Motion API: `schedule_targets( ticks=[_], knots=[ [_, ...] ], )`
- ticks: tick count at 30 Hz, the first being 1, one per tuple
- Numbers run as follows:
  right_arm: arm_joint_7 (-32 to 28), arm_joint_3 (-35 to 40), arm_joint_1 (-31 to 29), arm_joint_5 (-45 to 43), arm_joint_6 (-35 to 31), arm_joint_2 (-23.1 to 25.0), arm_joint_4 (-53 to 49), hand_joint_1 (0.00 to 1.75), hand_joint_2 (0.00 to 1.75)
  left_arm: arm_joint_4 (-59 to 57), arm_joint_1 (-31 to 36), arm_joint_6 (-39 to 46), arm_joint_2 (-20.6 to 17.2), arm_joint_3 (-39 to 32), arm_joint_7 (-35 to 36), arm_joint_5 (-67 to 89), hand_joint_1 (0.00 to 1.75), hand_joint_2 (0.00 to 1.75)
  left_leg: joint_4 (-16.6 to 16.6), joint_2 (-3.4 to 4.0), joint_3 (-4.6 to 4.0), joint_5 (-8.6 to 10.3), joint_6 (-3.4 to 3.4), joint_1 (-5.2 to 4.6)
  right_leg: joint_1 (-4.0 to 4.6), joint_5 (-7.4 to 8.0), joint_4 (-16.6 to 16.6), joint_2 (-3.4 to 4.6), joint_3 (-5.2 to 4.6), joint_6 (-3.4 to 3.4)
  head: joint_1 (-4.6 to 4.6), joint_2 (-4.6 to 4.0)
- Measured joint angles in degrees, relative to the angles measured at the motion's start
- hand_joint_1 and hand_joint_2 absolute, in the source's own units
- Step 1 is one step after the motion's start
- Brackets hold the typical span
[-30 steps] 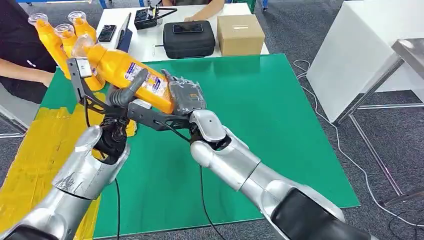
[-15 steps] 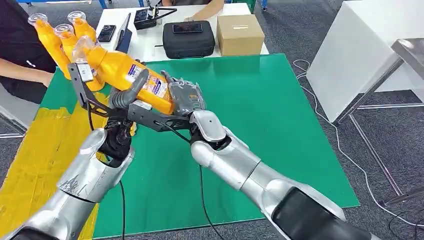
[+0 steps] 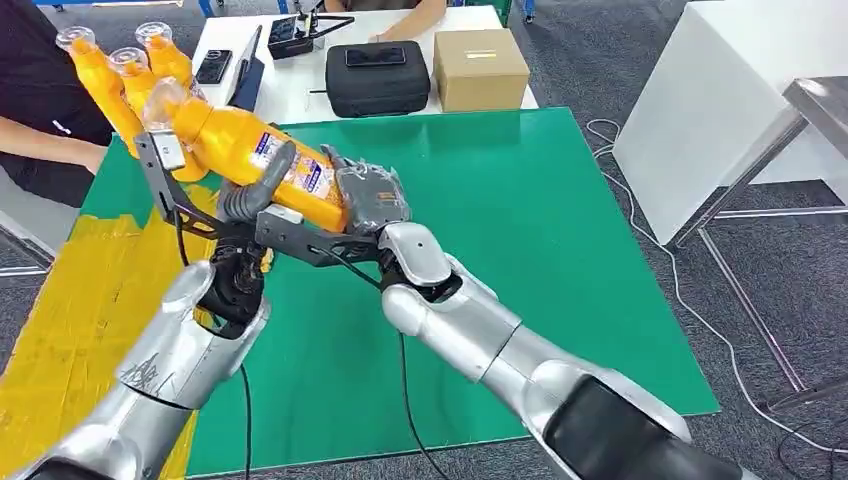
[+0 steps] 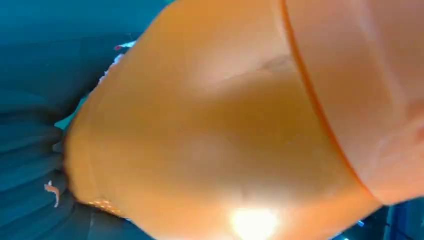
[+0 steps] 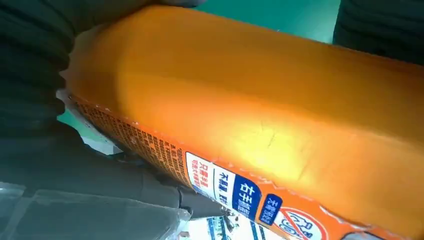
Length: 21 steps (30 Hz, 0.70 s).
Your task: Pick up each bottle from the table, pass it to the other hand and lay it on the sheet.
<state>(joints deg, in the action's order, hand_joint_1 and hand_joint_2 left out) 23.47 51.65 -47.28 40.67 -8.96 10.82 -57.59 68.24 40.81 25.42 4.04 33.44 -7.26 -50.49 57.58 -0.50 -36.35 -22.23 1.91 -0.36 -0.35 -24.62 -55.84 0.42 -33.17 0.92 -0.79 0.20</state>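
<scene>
The orange bottle (image 3: 255, 160) is up in the air above the green table (image 3: 520, 230), held between both hands. Its long side is tilted — the clear cap points to about 10 o'clock and the flat bottom to about 4 o'clock. It is smooth, shiny plastic with a white and blue label. The right hand (image 3: 368, 195) grips the bottom end. The left hand (image 3: 250, 195) has its grey thumb curled over the middle of the bottle. 3 more orange bottles (image 3: 120, 75) stand at the table's far left corner — by the yellow sheet (image 3: 70, 310).
</scene>
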Motion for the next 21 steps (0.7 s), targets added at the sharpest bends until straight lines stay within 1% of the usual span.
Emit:
schedule_targets(
  ticks=[1,2,4,7,9,11,14,17,21],
  knots=[
    [0.0,0.0,0.0,0.1,0.1,0.0,0.0,0.00,1.75,0.1,-0.1,0.0,0.0,-0.1,0.0,0.0,1.75,1.75,0.0,0.01,0.00,0.00,0.00,0.00,0.00,0.00,0.0,0.00,0.00,0.00,0.02,0.00],
    [0.0,0.1,0.0,0.1,0.1,0.0,0.0,0.00,0.00,0.3,-0.3,0.0,0.0,-0.2,-0.1,-0.1,1.75,1.75,0.0,0.01,0.00,0.00,0.00,0.00,0.00,0.00,0.0,0.00,0.00,0.00,0.02,-0.02],
    [0.0,0.1,0.1,-0.9,1.0,-0.1,0.0,0.00,0.00,0.6,-0.6,-0.1,0.0,-0.5,-0.2,-0.5,1.75,1.75,0.0,0.00,0.00,0.00,0.00,0.00,0.00,0.00,0.0,0.00,0.00,0.00,0.02,0.00],
    [0.1,-0.3,0.2,-7.4,5.8,-0.7,0.1,0.00,0.00,1.0,-1.0,-0.7,-0.2,-1.4,-0.3,-0.9,1.75,1.75,0.0,0.00,0.01,0.00,0.00,0.01,0.00,0.00,0.0,0.00,-0.01,0.00,0.02,-0.02],
    [0.0,-1.3,0.5,-10.0,7.2,-2.0,0.4,0.00,0.00,1.4,-0.9,-1.3,-0.8,-2.4,-1.1,-0.9,1.75,1.75,0.0,-0.05,0.00,0.01,0.00,0.01,0.00,0.00,0.0,-0.02,0.01,0.00,0.04,-0.02],
    [-0.6,-2.3,1.7,-11.1,7.3,-3.8,0.8,0.00,0.00,2.2,-0.6,-2.0,-1.5,-3.9,-2.0,-1.1,1.75,1.75,0.0,-0.06,0.00,0.01,0.00,0.00,0.00,0.00,0.0,-0.03,0.03,0.00,0.00,0.00],
    [-0.9,-3.5,3.7,-11.5,6.9,-5.8,0.9,0.00,0.00,3.1,-0.2,-2.3,-2.3,-5.8,-2.9,-1.1,1.75,1.75,0.0,-0.04,0.00,0.01,0.01,-0.04,-0.01,0.01,0.0,-0.02,0.03,0.01,0.07,0.00],
    [-0.8,-5.2,4.9,-10.6,6.6,-9.0,0.0,0.00,0.00,3.7,-0.6,-2.8,-3.7,-8.2,-3.1,-1.9,1.75,1.75,0.0,-0.07,-0.01,0.00,0.01,-0.04,-0.01,0.01,0.0,-0.03,0.03,0.01,0.00,0.00],
    [-1.2,-6.8,6.5,-9.9,7.1,-12.9,-1.5,0.00,0.00,3.8,-0.9,-5.8,-5.5,-11.2,-2.3,-3.7,1.75,1.75,0.0,-0.05,-0.01,0.00,0.01,-0.03,-0.01,0.01,0.0,-0.02,0.03,0.01,0.02,0.00]
  ],
)
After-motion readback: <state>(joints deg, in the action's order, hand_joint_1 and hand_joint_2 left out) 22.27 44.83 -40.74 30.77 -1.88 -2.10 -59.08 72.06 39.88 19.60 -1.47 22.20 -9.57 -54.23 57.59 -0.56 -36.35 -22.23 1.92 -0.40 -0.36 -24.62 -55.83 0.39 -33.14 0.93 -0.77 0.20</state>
